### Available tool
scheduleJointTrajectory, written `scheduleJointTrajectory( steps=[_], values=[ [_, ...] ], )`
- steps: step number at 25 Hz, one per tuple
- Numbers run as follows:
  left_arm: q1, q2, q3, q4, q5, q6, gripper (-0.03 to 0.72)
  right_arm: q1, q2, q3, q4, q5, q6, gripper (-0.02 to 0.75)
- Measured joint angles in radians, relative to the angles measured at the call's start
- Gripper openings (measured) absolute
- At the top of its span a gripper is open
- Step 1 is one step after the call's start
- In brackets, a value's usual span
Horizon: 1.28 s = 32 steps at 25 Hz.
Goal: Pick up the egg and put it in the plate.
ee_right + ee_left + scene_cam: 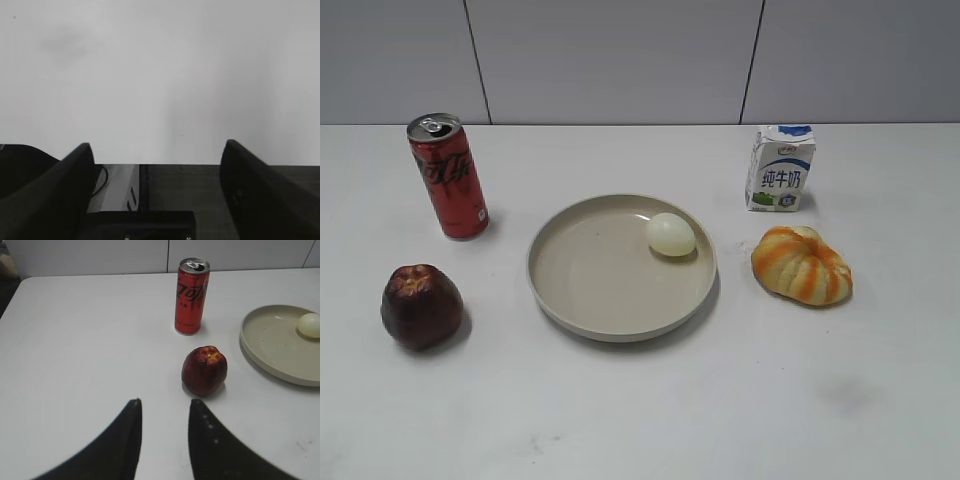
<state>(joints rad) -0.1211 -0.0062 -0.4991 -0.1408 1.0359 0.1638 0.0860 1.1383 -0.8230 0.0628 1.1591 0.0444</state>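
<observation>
Beige plate, exterior: plate [570, 290] holds egg [671, 234] inside its far-right rim; no arms in sight.
Left wrist: left gripper [165, 415] slightly parted, empty; egg ahead-right, beyond apple [204, 370].
Right wrist: right gripper [156, 152] spread wide, empty; egg unseen.
Judgement: placement looks finished.

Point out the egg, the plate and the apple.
egg [671, 234], exterior view, middle of its shell.
plate [610, 327], exterior view, near rim.
apple [204, 371], left wrist view, middle of its red side.
</observation>
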Motion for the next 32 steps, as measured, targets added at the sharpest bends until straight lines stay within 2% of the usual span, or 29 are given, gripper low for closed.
scheduleJointTrajectory(
  steps=[6,9,20,32],
  values=[
    [0.0,0.0,0.0,0.0,0.0,0.0,0.235,0.0,-0.257,0.219,0.0,-0.138,0.0,0.585],
    [0.0,0.0,0.0,0.0,0.0,0.0,0.235,0.0,-0.374,0.29,0.0,-0.141,-0.001,0.585],
    [0.0,0.0,0.0,0.0,0.0,0.0,0.235,0.0,-0.786,0.311,0.001,-0.128,-0.002,0.582],
    [0.0,0.0,0.0,0.0,0.0,0.0,0.235,0.0,-1.102,0.322,0.002,-0.126,-0.002,0.582]
  ],
)
